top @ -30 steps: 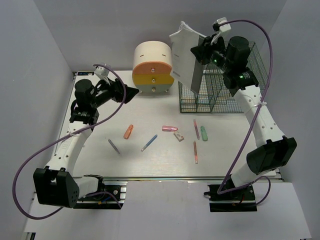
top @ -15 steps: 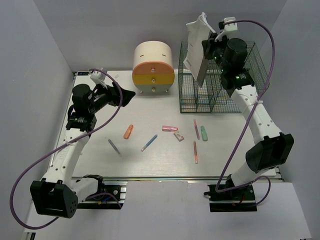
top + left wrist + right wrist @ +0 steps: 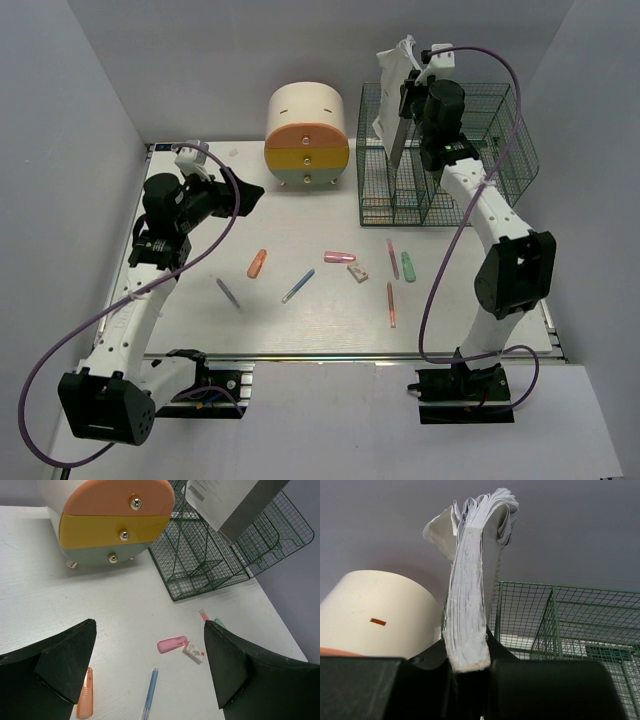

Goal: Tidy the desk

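Top view: the desk [image 3: 300,215] spreads in front of and to the left of the green wire organizer [image 3: 470,150], which stands at its far right corner. The right gripper [image 3: 410,100] is clamped on a thick paper booklet [image 3: 386,100] held upright above the organizer's left side. Booklet and arm cover the left compartments, so it cannot be told whether the booklet's lower edge has entered one.

Right wrist view: here the splayed page edges show, pinched between both fingers [image 3: 425,680]. The lower part of the booklet is hidden behind the fingers.

Left wrist view: print on the booklet's cover shows, but its top is cut off.

The left gripper [image 3: 243,192], well left of the organizer, hangs above the desk with its jaws wide apart and nothing between them.

Left of the organizer stands a cream, orange and yellow drawer box [image 3: 306,135]. In front of the organizer lie a green marker [image 3: 408,266], two red-pink pens [image 3: 392,258], a white eraser [image 3: 358,272] and a pink highlighter [image 3: 340,257]. Farther left lie a blue pen [image 3: 298,285], an orange highlighter [image 3: 257,263] and a grey pen [image 3: 228,292].
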Robot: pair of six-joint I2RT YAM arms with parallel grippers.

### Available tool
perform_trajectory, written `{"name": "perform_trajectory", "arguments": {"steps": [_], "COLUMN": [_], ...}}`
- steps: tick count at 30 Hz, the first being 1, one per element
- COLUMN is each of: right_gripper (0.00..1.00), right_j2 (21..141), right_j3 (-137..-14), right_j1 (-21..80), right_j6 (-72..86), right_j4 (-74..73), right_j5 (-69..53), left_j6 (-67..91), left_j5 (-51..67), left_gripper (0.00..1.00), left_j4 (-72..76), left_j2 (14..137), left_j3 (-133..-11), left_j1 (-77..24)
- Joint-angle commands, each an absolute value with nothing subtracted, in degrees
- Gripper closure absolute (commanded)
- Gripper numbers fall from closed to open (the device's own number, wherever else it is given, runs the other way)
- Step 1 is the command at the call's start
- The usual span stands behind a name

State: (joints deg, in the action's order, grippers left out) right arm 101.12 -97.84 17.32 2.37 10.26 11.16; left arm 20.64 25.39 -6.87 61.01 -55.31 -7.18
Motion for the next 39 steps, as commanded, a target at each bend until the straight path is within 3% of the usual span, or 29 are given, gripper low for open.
{"name": "perform_trajectory", "arguments": {"steps": [1,25,39], "right_gripper": [1.0,1.0,1.0], "right_j2": [100.89,105.91,110.65], "right_j3": [-103.71,-84.65,-83.76], "right_j1": [17.49,19.69,19.86], "right_j6": [2.81,1.41,0.26], "right_j4": [24.43,49.65,53.0], "right_j5": [13.8,14.94,16.87], "left_j6": [21.09,22.67,22.85], "left_j5": [23.82,23.82,23.38], "left_gripper": [0.02,0.02,0.02], "left_j4": [-7.38,-8.0,-9.23], "left_j2": [58.8,57.74,56.34], "left_j3": [-54.49,-53.88,-53.0], "left_j1": [-6.94,-6.94,-6.94]}}
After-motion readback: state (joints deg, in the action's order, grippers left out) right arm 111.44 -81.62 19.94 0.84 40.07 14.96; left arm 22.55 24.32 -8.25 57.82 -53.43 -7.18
